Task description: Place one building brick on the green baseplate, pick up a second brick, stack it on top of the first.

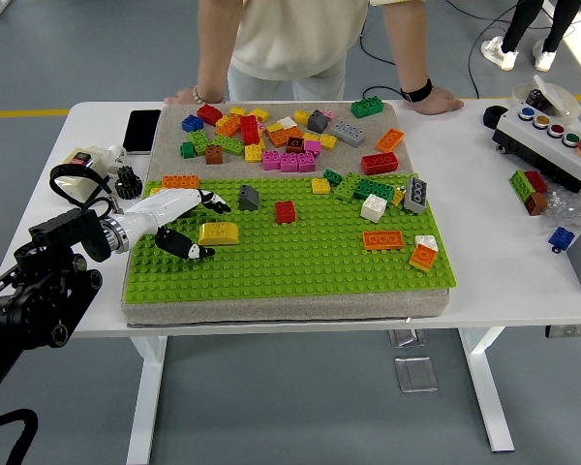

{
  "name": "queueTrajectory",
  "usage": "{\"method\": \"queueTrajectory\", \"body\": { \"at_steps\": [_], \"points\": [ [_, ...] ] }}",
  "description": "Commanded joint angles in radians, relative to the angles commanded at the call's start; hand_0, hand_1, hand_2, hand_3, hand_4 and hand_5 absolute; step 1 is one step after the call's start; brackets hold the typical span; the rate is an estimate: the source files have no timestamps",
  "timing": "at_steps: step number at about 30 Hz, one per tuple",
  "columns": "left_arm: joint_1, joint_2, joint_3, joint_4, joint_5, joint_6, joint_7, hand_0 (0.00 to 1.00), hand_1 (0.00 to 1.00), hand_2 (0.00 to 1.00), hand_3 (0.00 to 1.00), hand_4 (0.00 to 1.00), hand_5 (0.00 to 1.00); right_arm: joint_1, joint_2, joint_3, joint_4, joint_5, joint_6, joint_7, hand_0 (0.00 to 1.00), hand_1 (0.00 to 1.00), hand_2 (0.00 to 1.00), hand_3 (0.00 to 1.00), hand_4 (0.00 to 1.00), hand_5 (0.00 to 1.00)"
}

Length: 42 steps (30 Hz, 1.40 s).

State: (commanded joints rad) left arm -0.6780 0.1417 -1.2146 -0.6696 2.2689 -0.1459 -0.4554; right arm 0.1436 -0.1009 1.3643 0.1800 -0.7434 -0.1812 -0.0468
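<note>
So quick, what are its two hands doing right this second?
Left hand: open, fingers spread over the green baseplate, just left of the yellow brick, holding nothing.
Right hand: not in view.

One green baseplate (pixel 300 254), one robot hand (pixel 179 223), one phone (pixel 141 130), one button box (pixel 550 140) — and dozens of loose bricks (pixel 289 155), too many to count exactly.
</note>
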Motion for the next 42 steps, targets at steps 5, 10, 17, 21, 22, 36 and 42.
{"method": "queueTrajectory", "body": {
  "at_steps": [5,10,17,21,22,36,42],
  "points": [
    [-0.006,0.0,0.002,0.012,0.0,0.005,-0.002,0.802,0.76,0.717,0.705,0.805,0.131,0.0,0.0,0.002,0.0,0.0,-0.002,-0.001,0.726,0.639,0.685,0.62,0.918,0.487],
    [-0.009,-0.004,0.003,0.023,0.0,0.007,-0.002,0.793,0.751,0.686,0.661,0.739,0.102,-0.001,0.0,0.001,0.0,0.001,-0.003,0.0,0.726,0.638,0.685,0.62,0.918,0.487],
    [-0.013,-0.008,0.002,0.035,0.0,0.005,-0.002,0.788,0.749,0.683,0.654,0.723,0.096,-0.001,0.0,0.001,0.0,0.004,-0.003,0.001,0.728,0.638,0.684,0.619,0.918,0.487],
    [-0.011,-0.011,0.003,0.041,0.0,0.005,-0.003,0.787,0.747,0.679,0.648,0.717,0.094,-0.001,0.0,0.001,0.0,0.004,-0.003,0.002,0.727,0.637,0.685,0.62,0.918,0.487],
    [-0.011,-0.012,0.003,0.043,0.0,0.004,-0.003,0.787,0.747,0.679,0.648,0.717,0.094,-0.001,0.0,0.001,0.0,0.005,-0.003,0.002,0.727,0.637,0.685,0.62,0.918,0.487],
    [-0.009,-0.016,0.003,0.046,0.0,0.013,-0.007,0.758,0.727,0.63,0.59,0.624,0.02,-0.002,0.001,0.004,0.0,0.005,-0.003,0.002,0.727,0.638,0.685,0.621,0.917,0.482],
    [-0.005,-0.013,-0.002,0.036,0.0,0.017,-0.008,0.727,0.702,0.611,0.579,0.602,0.003,-0.002,0.001,0.004,0.0,0.005,-0.004,0.003,0.728,0.637,0.685,0.62,0.916,0.482]
  ]
}}
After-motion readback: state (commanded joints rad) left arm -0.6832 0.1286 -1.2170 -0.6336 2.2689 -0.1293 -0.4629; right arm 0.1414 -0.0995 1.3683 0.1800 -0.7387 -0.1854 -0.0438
